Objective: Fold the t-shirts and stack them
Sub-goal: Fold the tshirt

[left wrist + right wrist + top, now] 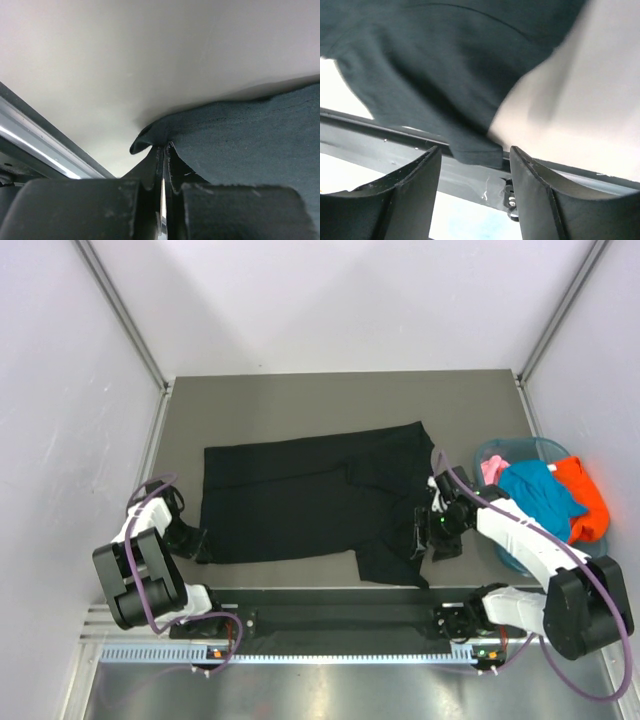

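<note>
a: from above, where does the shirt lie?
b: the black t-shirt point(300, 495) is spread across the middle of the grey table point(300, 400), rumpled at its right end. the left gripper point(200, 543) is at its near-left corner and the right gripper point(430, 538) at its near-right edge, by the sleeve. a teal t-shirt point(535, 495), an orange t-shirt point(585, 495) and a pink t-shirt point(490, 470) are heaped in the basket point(520, 445) on the right.
a: left wrist?
b: its fingers point(135, 200) are pressed together with a thin fold of black hem nipped at the tips. the corner curls up just above them.
a: right wrist?
b: it's blurred, but its fingers point(405, 195) stand wide apart and hold nothing. a sleeve hem hangs just over the gap.
a: how will the cloth handle?
b: i'd judge it light and limp. it should sag and drag wherever it isn't held. take it at two points along one edge, on the hem, where the seam gives the pads something thicker to bite. a single thin layer could slip out. the right side probably needs its own pinch before any lift, or the fold will skew.
</note>
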Controlling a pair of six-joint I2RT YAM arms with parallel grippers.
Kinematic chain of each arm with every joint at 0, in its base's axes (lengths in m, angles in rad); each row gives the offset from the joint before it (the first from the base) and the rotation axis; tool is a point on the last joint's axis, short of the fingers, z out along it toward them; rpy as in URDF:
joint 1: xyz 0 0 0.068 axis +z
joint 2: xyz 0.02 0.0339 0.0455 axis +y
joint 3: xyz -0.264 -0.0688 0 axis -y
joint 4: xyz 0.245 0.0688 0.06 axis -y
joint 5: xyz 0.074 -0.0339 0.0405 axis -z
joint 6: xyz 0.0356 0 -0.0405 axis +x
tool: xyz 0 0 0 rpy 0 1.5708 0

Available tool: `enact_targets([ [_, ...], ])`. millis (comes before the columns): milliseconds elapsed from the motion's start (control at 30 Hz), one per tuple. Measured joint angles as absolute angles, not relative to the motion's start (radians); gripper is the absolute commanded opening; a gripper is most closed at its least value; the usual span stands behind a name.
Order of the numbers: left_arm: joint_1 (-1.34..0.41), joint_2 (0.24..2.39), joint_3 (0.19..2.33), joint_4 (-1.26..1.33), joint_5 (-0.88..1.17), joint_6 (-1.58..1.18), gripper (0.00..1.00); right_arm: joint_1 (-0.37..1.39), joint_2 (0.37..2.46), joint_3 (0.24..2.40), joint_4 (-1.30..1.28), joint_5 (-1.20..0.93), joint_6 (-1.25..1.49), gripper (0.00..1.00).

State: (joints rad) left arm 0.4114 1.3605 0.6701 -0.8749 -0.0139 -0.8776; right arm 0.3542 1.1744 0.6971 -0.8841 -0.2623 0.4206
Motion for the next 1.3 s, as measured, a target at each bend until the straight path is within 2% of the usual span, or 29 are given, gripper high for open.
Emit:
enact_targets([
  [300,0.411,1.357,0.665,-0.863,-0.001,-0.841,0.00,0.270,1.181,0.543,-0.858,-0.315,0.494,0.58],
  [667,0.411,1.344,0.656,-0.853,0.008,-0.822,0.00,0.265,1.180,0.484,-0.810,-0.374,0.551,0.45],
  [867,0.411,1.344,0.656,-0.852,0.010,-0.816,0.00,0.248,1.182,0.461,-0.776,-0.420,0.560,0.36],
  [900,0.411,1.344,0.656,-0.852,0.010,-0.815,0.00,0.242,1.183,0.453,-0.769,-0.434,0.562,0.30],
  [1067,0.411,1.344,0.656,-0.852,0.010,-0.813,0.00,0.216,1.187,0.429,-0.754,-0.469,0.558,0.19],
  [1167,0.411,1.344,0.656,-0.851,0.011,-0.809,0.00,0.210,1.175,0.427,-0.758,-0.453,0.547,0.01],
  [1300,0.411,1.341,0.656,-0.850,0.014,-0.799,0.00,0.205,1.126,0.455,-0.793,-0.415,0.543,0.00],
])
